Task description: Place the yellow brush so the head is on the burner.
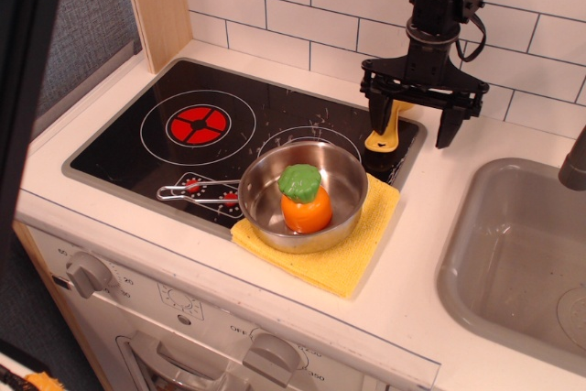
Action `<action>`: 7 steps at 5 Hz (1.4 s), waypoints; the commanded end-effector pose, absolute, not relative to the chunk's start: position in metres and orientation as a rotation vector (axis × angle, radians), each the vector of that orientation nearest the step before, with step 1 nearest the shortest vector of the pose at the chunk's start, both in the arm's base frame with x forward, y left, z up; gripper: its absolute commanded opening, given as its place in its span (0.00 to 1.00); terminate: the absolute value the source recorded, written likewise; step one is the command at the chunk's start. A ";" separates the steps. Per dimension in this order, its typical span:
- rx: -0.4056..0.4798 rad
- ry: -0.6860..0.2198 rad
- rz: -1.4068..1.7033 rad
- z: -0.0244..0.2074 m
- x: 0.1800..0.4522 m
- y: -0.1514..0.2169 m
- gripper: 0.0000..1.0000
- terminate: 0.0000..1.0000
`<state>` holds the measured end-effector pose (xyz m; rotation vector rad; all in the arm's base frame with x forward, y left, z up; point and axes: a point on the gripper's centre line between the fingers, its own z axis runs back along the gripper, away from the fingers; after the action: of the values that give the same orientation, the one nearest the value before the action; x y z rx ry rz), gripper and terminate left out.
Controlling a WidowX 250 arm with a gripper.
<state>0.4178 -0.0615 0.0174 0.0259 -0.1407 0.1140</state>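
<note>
Gripper (414, 118) above the yellow brush (387, 135) at the stovetop's (119, 148) back right corner.
Fingers (376, 116) spread wide, gripping nothing; the brush shows between them, contact unclear, well apart from the red-centred burner (198, 124). A steel bowl (343, 185) sits on a yellow cloth (357, 249).

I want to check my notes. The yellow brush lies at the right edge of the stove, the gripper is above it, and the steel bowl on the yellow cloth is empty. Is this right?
Not quite. In the observation.image view the steel bowl holds an orange and green toy vegetable. The rest stands: yellow brush at the stove's right edge, gripper above it, yellow cloth beneath the bowl.
</note>
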 end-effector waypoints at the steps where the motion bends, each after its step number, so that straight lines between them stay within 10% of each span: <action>1: 0.028 -0.205 0.132 0.048 0.417 -0.038 1.00 0.00; 3: -0.007 -0.261 0.132 0.077 0.412 -0.031 1.00 0.00; 7: 0.030 -0.172 0.107 0.032 0.433 -0.010 1.00 0.00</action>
<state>0.4233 -0.0123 0.0147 0.0339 -0.1212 0.1064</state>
